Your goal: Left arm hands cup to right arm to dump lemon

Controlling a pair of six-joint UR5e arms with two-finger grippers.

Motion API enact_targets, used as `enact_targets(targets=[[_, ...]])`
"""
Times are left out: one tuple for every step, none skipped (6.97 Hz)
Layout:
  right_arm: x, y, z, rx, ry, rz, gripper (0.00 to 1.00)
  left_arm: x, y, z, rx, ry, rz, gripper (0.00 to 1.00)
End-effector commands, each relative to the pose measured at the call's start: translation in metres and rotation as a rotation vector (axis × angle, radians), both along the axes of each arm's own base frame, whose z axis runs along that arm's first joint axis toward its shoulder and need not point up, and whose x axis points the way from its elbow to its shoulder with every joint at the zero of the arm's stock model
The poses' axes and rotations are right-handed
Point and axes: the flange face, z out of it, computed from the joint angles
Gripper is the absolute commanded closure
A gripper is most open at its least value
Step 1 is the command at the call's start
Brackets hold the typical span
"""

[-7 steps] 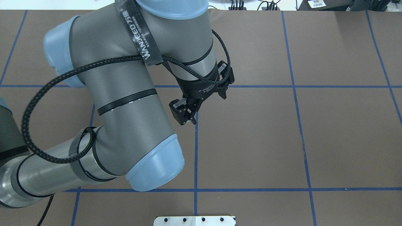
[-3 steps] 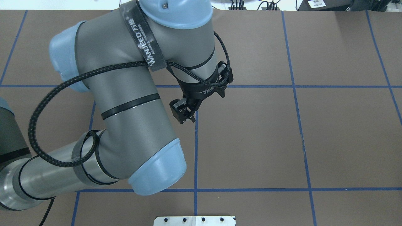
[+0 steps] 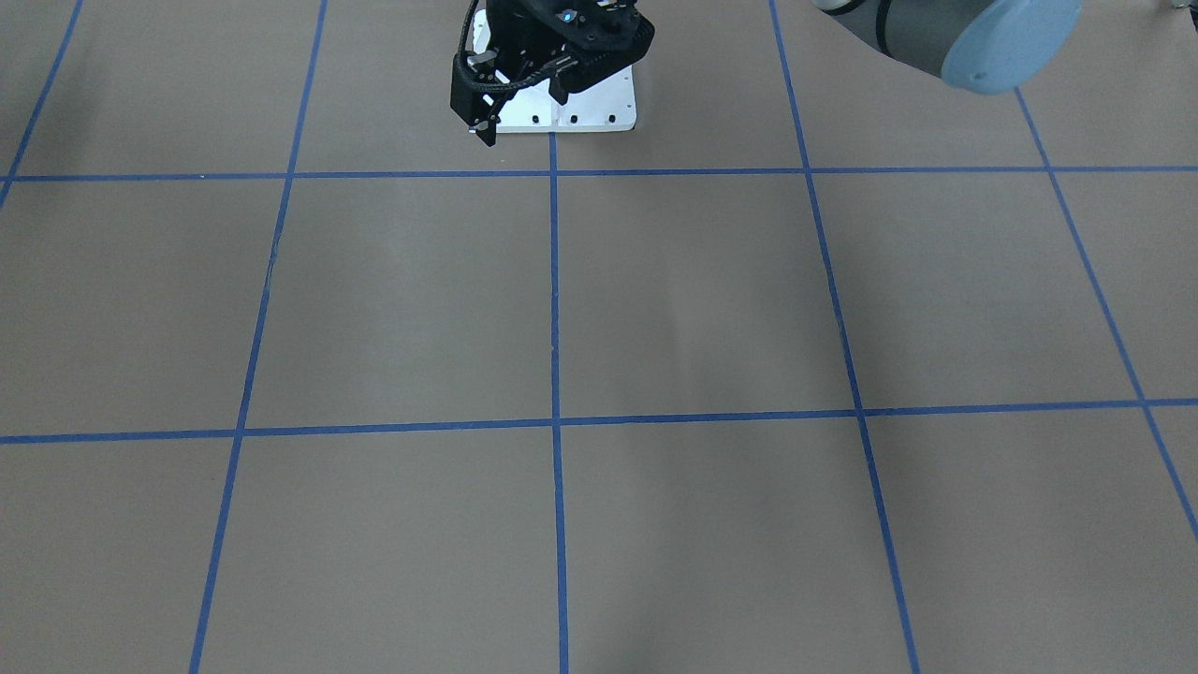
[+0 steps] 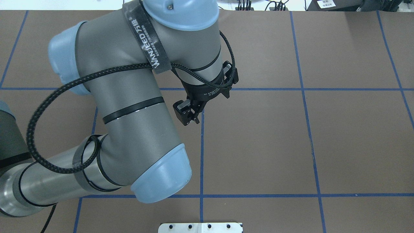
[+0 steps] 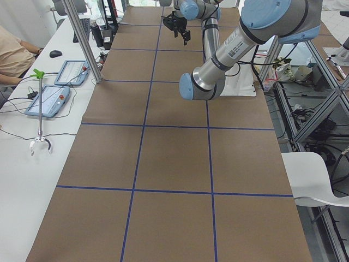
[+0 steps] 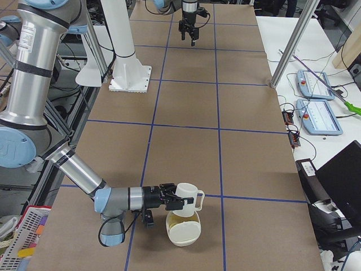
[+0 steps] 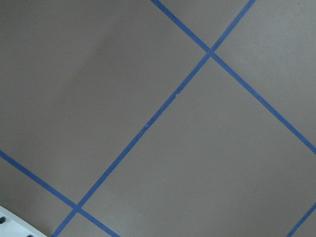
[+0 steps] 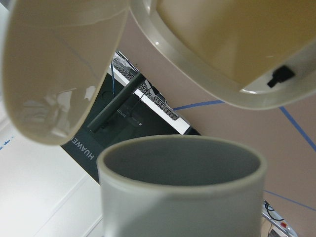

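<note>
A brown counter (image 4: pixel 355 145), gridded with blue tape lines (image 4: pixel 201 155), spreads beneath the left end effector (image 4: pixel 212 109). A white mounting plate (image 4: pixel 200 227) lies behind it at the counter's near edge. Out in front of the end effector, past the counter's far edge, a white bench (image 5: pixel 32 158) carries two teach pendants (image 5: pixel 52 101) and a computer mouse (image 5: pixel 55 53). Aluminium posts (image 5: pixel 82 38) rise along that edge. A white chair (image 5: pixel 322 177) stands on the opposite side, behind the end effector, in soft, even indoor light.
</note>
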Motion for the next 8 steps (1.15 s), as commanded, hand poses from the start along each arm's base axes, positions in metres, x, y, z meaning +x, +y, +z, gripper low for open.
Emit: enact_targets(targets=[[-0.013,-0.041,-0.052,0.025,0.111,-0.029,0.97,0.002,0.003,0.000,-0.002,-0.003,0.004,0.00],[-0.021,-0.070,-0.082,0.002,0.214,-0.049,0.95,0.001,0.005,-0.005,0.000,0.001,0.007,0.00],[-0.032,-0.090,-0.106,0.026,0.312,-0.070,0.95,0.001,0.004,-0.004,-0.001,0.000,0.005,0.00],[-0.057,-0.121,-0.140,0.060,0.470,-0.116,0.95,0.001,0.004,-0.005,0.000,0.001,0.005,0.00],[-0.080,-0.145,-0.177,0.114,0.610,-0.162,0.95,-0.001,0.000,-0.005,0.001,-0.001,-0.003,0.00],[-0.106,-0.149,-0.195,0.214,0.799,-0.223,0.95,-0.005,-0.010,-0.002,0.012,-0.007,-0.009,0.00],[-0.138,-0.184,-0.224,0.273,0.995,-0.262,0.95,-0.006,-0.018,0.002,0.049,-0.018,0.008,0.00],[-0.173,-0.208,-0.246,0.360,1.214,-0.301,0.95,-0.001,-0.035,0.010,0.049,-0.048,0.000,0.00]])
